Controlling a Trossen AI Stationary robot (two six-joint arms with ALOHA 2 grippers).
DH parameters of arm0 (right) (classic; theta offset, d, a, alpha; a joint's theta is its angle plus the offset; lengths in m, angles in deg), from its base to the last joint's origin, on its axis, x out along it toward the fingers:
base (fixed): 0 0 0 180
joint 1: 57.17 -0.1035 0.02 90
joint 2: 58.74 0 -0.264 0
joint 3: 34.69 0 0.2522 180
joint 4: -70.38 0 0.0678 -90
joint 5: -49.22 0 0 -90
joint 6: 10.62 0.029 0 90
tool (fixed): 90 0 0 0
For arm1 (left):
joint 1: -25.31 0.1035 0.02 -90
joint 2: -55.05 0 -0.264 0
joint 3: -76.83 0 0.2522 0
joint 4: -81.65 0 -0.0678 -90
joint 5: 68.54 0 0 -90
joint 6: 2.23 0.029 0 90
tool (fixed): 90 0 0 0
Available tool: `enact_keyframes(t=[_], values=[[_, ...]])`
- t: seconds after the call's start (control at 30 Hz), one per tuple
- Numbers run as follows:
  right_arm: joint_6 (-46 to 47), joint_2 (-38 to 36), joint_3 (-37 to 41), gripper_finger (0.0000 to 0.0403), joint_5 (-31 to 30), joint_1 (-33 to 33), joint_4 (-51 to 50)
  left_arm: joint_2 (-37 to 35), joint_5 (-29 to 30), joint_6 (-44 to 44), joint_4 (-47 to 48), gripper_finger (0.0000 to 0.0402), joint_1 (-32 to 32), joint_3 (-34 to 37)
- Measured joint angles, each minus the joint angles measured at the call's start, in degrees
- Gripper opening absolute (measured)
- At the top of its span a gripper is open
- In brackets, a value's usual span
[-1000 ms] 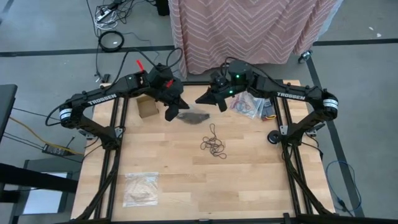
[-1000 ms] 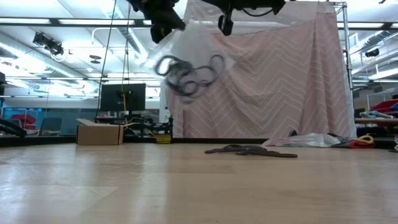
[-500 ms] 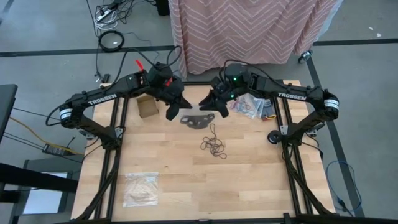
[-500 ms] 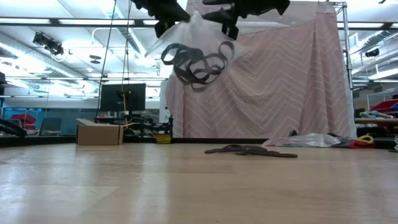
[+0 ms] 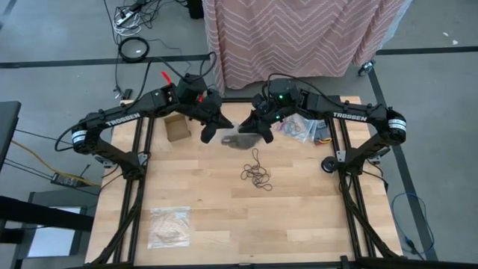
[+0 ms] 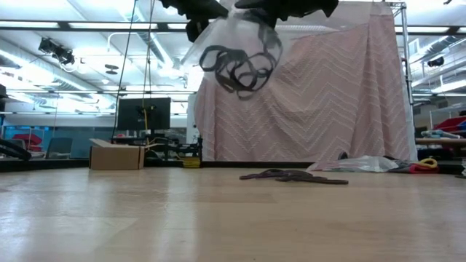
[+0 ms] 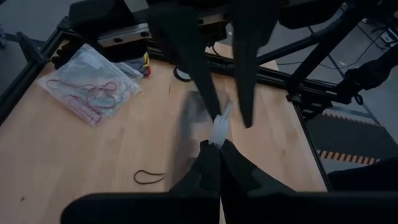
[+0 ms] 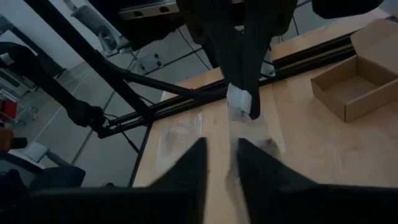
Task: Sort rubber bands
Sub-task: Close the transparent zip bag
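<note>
1. Low view: both arms cut off at top edge; only a clear bag point(image 6: 237, 54) of dark rubber bands point(image 6: 240, 65) hangs in air betw. them, well above the table point(image 6: 218, 218).
2. Left gripper point(image 5: 213, 125) clamped shut on bag's edge; left wrist view shows its fingers pinching a white corner point(image 7: 219, 130).
3. Right gripper point(image 5: 258, 128) just beside bag; right wrist view shows a gap betw. its fingers, bag below them blurred, so can't tell if it grips anything.
4. Loose black bands point(image 5: 256, 175) lie mid-table; another bag w/ red bands point(image 5: 297, 127) at far right.
5. Vs a sec ago: bag sits higher and is bunched up, grippers closer together.
</note>
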Motion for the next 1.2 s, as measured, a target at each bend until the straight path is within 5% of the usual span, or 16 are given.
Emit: enact_keyframes(t=[0.17, 0.57, 1.2], values=[[1.6, 0.0, 0.0, 0.0003, -4.0, -0.2, 0.0, 0.0, -0.4, -1.4, -1.3, 0.0, 0.0, 0.0], [3.1, 0.0, 0.0, 0.0, -7.0, -0.2, 0.1, 0.0, -0.3, -1.9, -4.4, 0.0015, 0.0, 0.0], [3.0, 0.0, 0.0, 0.0, -5.2, -0.9, 2.0, 0.0, -1.9, -3.0, -5.8, 0.0025, 0.0, 0.0]])
